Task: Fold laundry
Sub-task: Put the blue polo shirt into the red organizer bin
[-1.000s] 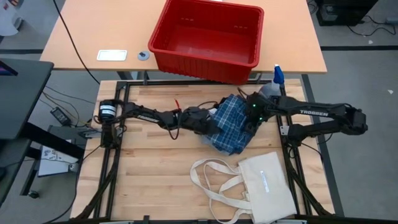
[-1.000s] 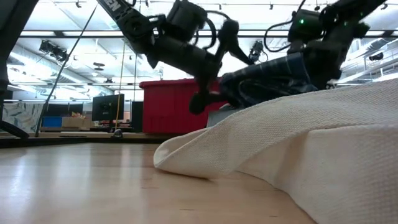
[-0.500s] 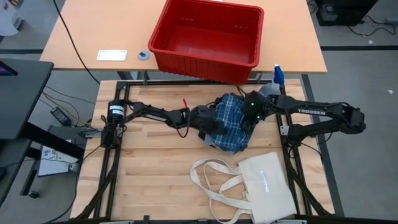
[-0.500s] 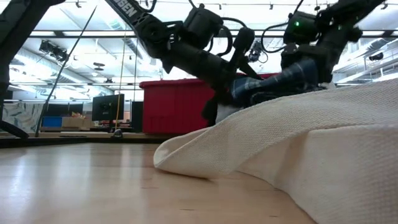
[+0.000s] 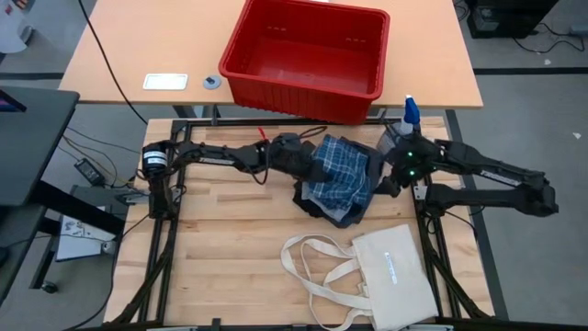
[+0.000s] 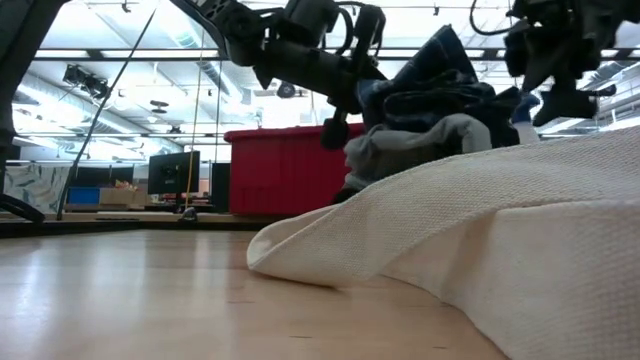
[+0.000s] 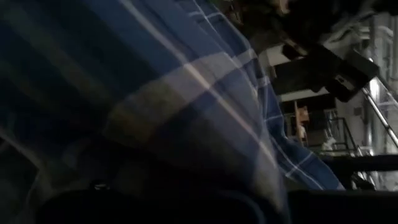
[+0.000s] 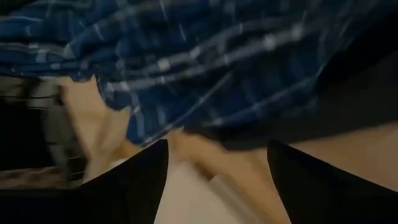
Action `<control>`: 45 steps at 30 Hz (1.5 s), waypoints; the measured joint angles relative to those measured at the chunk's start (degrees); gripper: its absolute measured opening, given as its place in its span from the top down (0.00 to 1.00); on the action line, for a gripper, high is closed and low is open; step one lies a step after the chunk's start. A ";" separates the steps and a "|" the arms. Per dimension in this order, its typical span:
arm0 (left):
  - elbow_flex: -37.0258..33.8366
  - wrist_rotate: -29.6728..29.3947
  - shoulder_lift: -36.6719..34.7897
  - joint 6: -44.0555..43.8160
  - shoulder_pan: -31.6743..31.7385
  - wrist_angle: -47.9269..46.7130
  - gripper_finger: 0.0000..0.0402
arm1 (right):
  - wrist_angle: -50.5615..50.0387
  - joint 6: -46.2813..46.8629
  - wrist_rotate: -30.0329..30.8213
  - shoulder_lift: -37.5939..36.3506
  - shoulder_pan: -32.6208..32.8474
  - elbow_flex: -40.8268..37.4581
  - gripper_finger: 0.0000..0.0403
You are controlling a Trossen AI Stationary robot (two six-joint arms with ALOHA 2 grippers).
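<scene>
The laundry is a heap at the middle of the table. A blue-white plaid piece (image 5: 342,170) lies on top, over a light grey piece (image 6: 430,140) and a dark piece (image 5: 310,199) that rest on the wood. My left gripper (image 5: 309,162) is at the heap's left side, shut on the plaid piece (image 7: 186,93). My right gripper (image 5: 393,175) stands open just right of the heap. Its fingers (image 8: 140,177) have nothing between them, and the plaid cloth (image 8: 217,62) shows beyond them. My left gripper holds the plaid piece by its left side (image 5: 321,158), coming in from the table's left and slanting down. The cloth fills its wrist view and hides the fingertips, so layers cannot be counted. The held part (image 6: 440,60) stands raised, and the rest drapes onto the heap.
A cream tote bag (image 5: 395,271) with long handles (image 5: 317,267) lies on the near right of the table and fills the low view's foreground. A red bin (image 5: 308,55) stands on the table behind, and a spray bottle (image 5: 410,110) at the far right corner.
My left gripper has taken hold of the plaid piece and moved up and toward the far edge. The plaid's left part has risen while the heap's base stayed put. My right gripper has drawn back from the heap toward the table's right edge.
</scene>
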 joint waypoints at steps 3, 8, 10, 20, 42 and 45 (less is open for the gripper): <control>0.00 0.81 -0.03 0.47 -0.12 -1.66 0.88 | 3.15 5.99 -3.82 -2.30 0.60 -3.31 0.30; -0.04 0.47 0.19 2.90 -0.10 -8.80 0.80 | 20.10 21.87 -7.37 -6.00 3.03 -14.62 0.30; -0.04 0.28 0.19 5.36 -0.12 -10.87 0.78 | 29.20 27.52 -8.10 -7.23 4.36 -20.00 0.30; -0.14 -1.70 -0.71 20.56 -1.15 -14.25 0.44 | 60.71 45.76 -0.90 -9.04 11.21 -35.30 0.17; 0.00 -20.93 -14.81 54.13 -9.14 -22.68 0.31 | 58.87 50.32 7.10 -8.93 9.84 -35.42 0.12; 1.22 -22.85 -10.82 55.15 -14.41 -19.31 0.31 | 59.09 50.34 8.20 -8.91 7.75 -35.40 0.12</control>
